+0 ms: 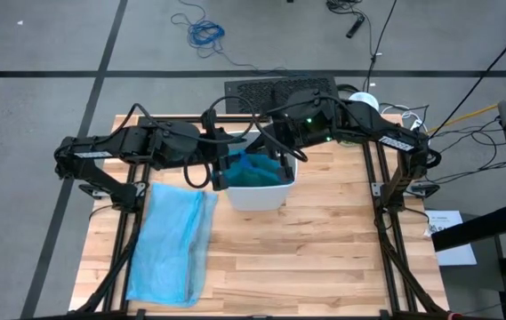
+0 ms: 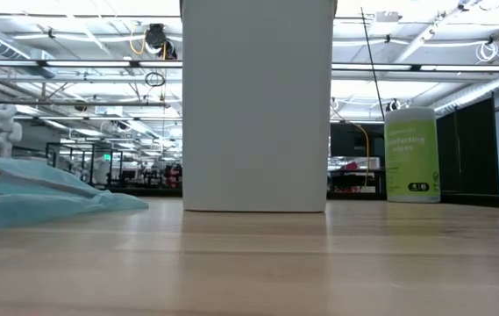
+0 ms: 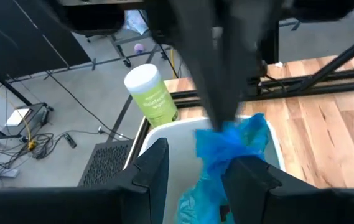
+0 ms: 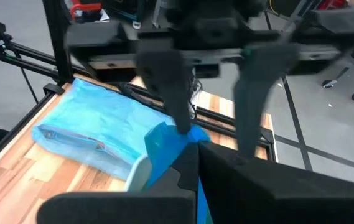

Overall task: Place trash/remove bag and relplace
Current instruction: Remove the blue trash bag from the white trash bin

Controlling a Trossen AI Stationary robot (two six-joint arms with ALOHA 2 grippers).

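The pale bag lies flat on the worktop at seven o'clock. Past it, over the white bin, the left gripper stands apart around the liner; the right gripper pinches the liner at twelve o'clock.

From my overhead station, the table carries the bin just toward 12 o'clock of its centre. The liner bag sits inside the bin. At 8 o'clock of the bin, lying flat on the table toward the 7 o'clock corner, is the replacement bag; it and the bin stand slightly apart. The canister stands at 1 o'clock of the bin, near the table's far edge. The left gripper is over the bin's 9 o'clock rim; the right gripper is over its 2 o'clock side. A mat lies on the floor beyond the table at 12 o'clock.
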